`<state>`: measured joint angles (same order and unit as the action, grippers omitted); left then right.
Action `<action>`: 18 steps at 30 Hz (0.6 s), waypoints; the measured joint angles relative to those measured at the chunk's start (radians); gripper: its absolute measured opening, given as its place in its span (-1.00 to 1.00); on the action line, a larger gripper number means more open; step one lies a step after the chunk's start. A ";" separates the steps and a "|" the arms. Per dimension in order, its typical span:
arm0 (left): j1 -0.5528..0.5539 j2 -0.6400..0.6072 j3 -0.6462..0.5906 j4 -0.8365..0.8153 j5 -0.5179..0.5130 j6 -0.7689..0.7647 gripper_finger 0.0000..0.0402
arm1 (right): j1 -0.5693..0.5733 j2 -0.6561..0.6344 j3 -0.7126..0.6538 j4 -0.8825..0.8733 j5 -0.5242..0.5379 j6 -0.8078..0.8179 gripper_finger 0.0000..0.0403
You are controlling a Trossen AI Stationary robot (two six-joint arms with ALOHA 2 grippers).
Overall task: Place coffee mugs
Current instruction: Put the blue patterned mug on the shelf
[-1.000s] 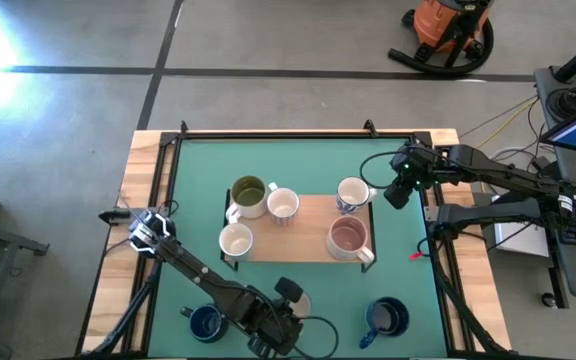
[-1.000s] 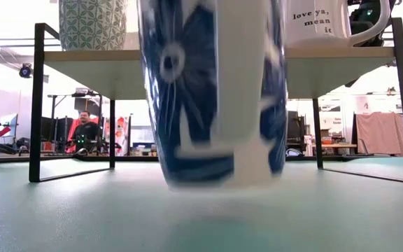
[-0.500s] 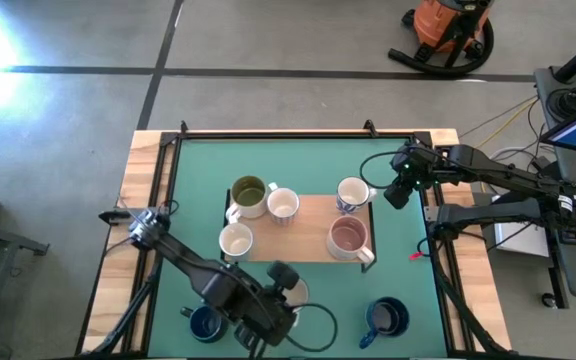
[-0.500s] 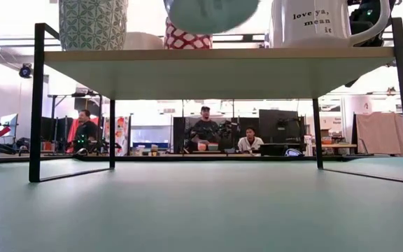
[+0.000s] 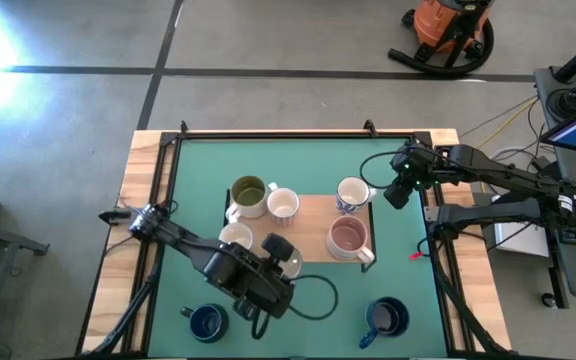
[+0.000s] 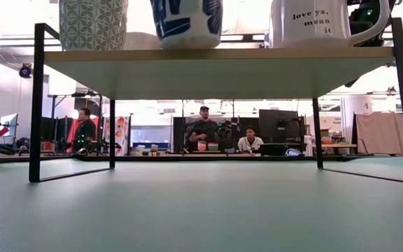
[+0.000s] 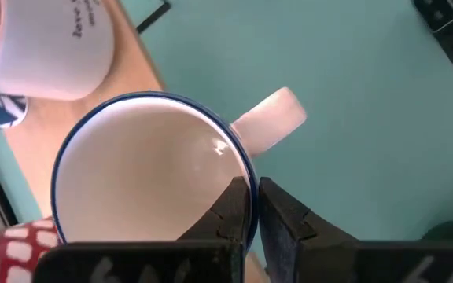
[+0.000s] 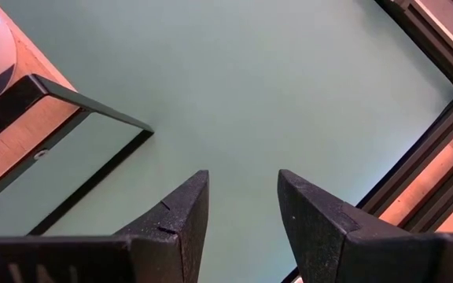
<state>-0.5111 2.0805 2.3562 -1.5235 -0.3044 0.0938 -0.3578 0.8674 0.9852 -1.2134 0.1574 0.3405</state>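
Fingers (image 7: pixel 278 228) of left gripper (image 7: pixel 252 216) clamp rim of white blue-patterned ceramic mug (image 7: pixel 144 177), glossy cream inside, stubby handle; wrist view shows this pinch. Low view: mug (image 6: pixel 187 21) hangs over wooden shelf with black metal frame (image 6: pixel 215 68); second ago it filled frame near teal mat (image 6: pixel 201 210). Right gripper (image 8: pixel 242 208) spread, empty, beside shelf.

- An orange vacuum (image 5: pixel 448 30) is sitting on the floor.
- Three people (image 6: pixel 204 130) are far behind the green counter (image 5: pixel 198 160).
- A wooden shelf (image 6: pixel 208 66) is standing there.
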 joint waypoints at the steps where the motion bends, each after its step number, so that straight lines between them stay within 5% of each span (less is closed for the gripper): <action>1: 0.003 -0.005 0.000 -0.006 0.000 0.000 -0.99 | 0.000 0.000 0.000 0.000 0.000 0.000 -0.30; 18: 0.079 -0.075 0.000 -0.048 0.089 0.002 -0.97 | 0.000 0.000 0.000 0.000 0.000 0.000 -0.30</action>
<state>-0.4322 2.0056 2.3558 -1.5719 -0.2151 0.0963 -0.3580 0.8677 0.9852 -1.2137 0.1574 0.3405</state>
